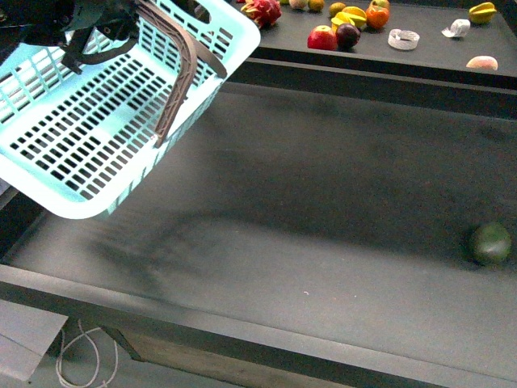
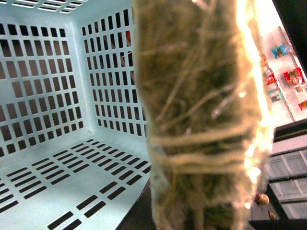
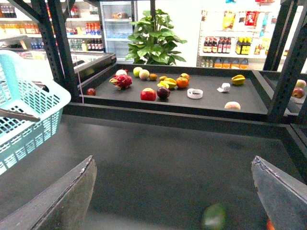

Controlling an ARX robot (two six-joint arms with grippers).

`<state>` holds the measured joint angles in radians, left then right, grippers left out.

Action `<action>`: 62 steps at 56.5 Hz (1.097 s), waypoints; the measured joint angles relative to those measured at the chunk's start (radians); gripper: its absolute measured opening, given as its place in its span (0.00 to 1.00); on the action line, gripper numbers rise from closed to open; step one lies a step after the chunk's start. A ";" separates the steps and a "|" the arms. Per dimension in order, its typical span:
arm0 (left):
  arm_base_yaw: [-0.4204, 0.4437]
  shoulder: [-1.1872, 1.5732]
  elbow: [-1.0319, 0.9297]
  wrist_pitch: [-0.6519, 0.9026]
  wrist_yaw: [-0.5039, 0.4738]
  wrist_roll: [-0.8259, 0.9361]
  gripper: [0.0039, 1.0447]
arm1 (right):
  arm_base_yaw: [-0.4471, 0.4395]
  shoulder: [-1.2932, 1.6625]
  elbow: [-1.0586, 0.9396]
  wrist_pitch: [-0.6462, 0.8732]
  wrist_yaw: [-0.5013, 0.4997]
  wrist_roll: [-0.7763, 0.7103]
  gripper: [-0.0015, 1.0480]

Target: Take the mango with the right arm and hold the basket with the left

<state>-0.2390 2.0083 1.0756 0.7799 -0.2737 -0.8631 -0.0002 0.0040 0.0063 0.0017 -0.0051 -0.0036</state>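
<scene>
Carries the basket (image 1: 81, 137) on the left end effector (image 1: 90, 39), up at the near left, tilted and clear of the table (image 1: 323, 242), seemingly to leave the surface free and offer a ready place for the fruit. Hides the left fingers behind rim and arm; judged clamped on the basket all the same, with nothing else bearing it, perhaps by a handle, going by the blurred brownish bar (image 2: 201, 120) looming across the left wrist view before an empty slotted interior. Sets the right end effector (image 3: 172, 163) well above the table, spread wide, holding nothing, facing the back table (image 1: 420, 61) with its red apple (image 1: 321, 38) and other fruit, well apart. Shows of the mango (image 3: 268, 224), probably, only an orange sliver at the edge of the right wrist view, just inside one finger's base and near the dark green fruit (image 3: 214, 216); too small for certainty, and absent from the front view. Places it, on that reading, well below and ahead of the end effector but off-centre in the gap, with the green fruit nearer the middle; likely calls for a sideways shift before closing.
</scene>
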 joint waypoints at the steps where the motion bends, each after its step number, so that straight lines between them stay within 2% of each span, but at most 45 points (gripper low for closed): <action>1: -0.003 -0.010 -0.019 0.015 0.006 0.016 0.04 | 0.000 0.000 0.000 0.000 0.000 0.000 0.92; 16: -0.088 -0.105 -0.253 0.202 0.121 0.229 0.04 | 0.000 0.000 0.000 0.000 0.000 0.000 0.92; 29: -0.180 -0.167 -0.346 0.271 0.200 0.370 0.04 | 0.000 0.000 0.000 0.000 0.000 0.000 0.92; 45: -0.269 -0.157 -0.367 0.288 0.284 0.498 0.04 | 0.000 0.000 0.000 0.000 0.000 0.000 0.92; 62: -0.288 -0.103 -0.367 0.237 0.389 0.544 0.04 | 0.000 0.000 0.000 0.000 0.000 0.000 0.92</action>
<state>-0.5274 1.9049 0.7090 1.0168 0.1158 -0.3195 -0.0002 0.0040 0.0063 0.0017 -0.0051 -0.0032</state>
